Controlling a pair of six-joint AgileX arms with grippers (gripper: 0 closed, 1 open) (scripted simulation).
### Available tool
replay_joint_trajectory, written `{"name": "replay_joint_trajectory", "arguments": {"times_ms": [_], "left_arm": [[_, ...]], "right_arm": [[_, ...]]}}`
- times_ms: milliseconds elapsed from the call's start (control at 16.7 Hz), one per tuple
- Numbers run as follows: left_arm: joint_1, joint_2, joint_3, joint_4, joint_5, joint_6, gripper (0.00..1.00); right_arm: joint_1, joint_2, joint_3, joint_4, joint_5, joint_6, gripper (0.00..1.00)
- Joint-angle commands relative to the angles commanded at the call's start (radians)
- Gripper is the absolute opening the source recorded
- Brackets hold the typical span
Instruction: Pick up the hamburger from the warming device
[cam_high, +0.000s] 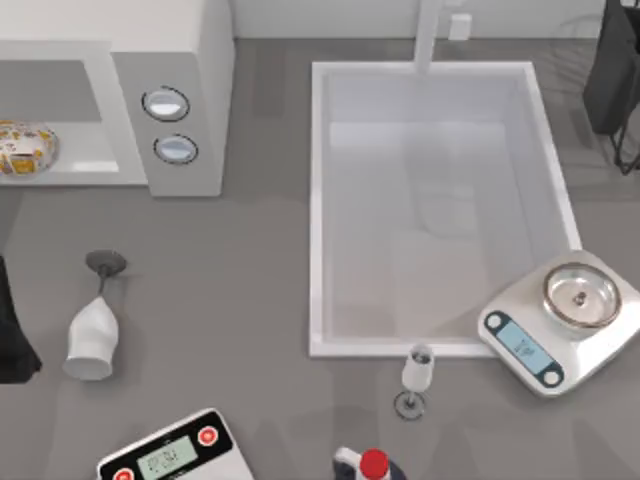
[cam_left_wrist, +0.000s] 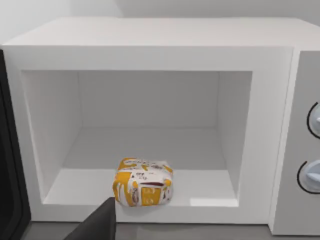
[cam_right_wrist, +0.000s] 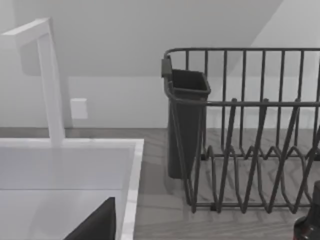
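Inside, the hamburger (cam_left_wrist: 143, 182) sits at the warming device's (cam_left_wrist: 150, 45) open front; claw states unclear.

A rendered kitchen, going by the fittings on the grey counter (cam_high: 250, 260): white microwave (cam_high: 185, 60) with two round knobs at the left, door open, a wrapped hamburger (cam_left_wrist: 143, 182) on its floor; white sink (cam_high: 437, 80) with a faucet (cam_right_wrist: 50, 75) set in the middle; dark wire dish rack (cam_right_wrist: 250, 130) with a cutlery holder beside the sink. Two digital kitchen scales (cam_high: 555, 325), an upright wine glass (cam_high: 415, 380) and a tipped wine glass (cam_high: 92, 335) on the worktop.
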Motion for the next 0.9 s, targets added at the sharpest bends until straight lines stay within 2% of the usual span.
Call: {"name": "replay_joint_trajectory", "arguments": {"times_ms": [240,420,600,900], "left_arm": [[0.005,0.061,0.027,0.04,0.006,0.002,1.0],[0.015,0.216,0.091,0.133,0.019,0.008,1.0],[0.031,0.462,0.183,0.267,0.038,0.015,1.0],[0.063,1.003,0.37,0.54,0.077,0.031,1.0]], "right_arm": [[0.0,0.0,0.0,0.0,0.0,0.0,1.0],[0.0,0.0,0.0,0.0,0.0,0.0,1.0],[0.0,0.0,0.0,0.0,0.0,0.0,1.0],[0.0,0.0,0.0,0.0,0.0,0.0,1.0]]}}
